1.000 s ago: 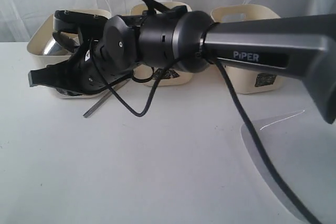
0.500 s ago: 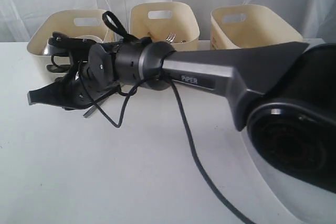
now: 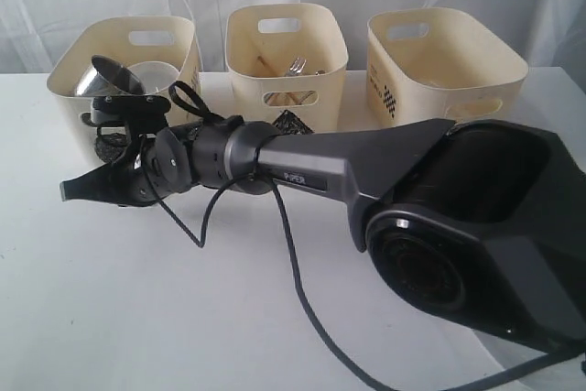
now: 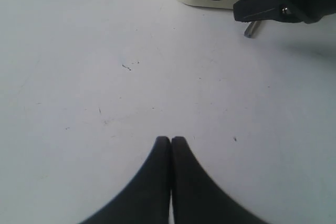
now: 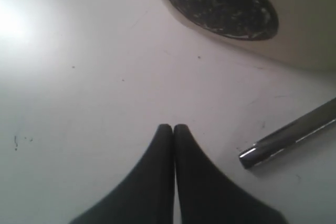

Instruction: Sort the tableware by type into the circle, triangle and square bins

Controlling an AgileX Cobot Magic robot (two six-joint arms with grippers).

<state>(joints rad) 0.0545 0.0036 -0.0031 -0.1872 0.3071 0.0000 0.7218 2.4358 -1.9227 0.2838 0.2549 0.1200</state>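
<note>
My right gripper (image 3: pixel 66 191) reaches across to the left, low over the table in front of the circle bin (image 3: pixel 64 80). In the right wrist view it (image 5: pixel 172 127) is shut with nothing between its fingers. A steel cutlery handle (image 5: pixel 289 140) lies on the table just beside it, apart from it; I cannot tell which piece it is. The left wrist view has my left gripper (image 4: pixel 170 139) shut and empty over bare table, facing the right gripper (image 4: pixel 278 3) and the handle's end (image 4: pixel 251 29). A steel piece sits in the circle bin. A fork (image 3: pixel 295 65) stands in the middle bin (image 3: pixel 240 52).
Three cream bins stand in a row at the back; the right one (image 3: pixel 476 61) bears a checkered square label (image 3: pixel 383 96). The right arm's dark body (image 3: pixel 476 217) and its cable (image 3: pixel 293 263) cover much of the table's right and middle.
The right arm has dropped lower toward the table in front of the circle bin, and its jaws have gone from parted to shut, gripping nothing. The left gripper stays shut.
</note>
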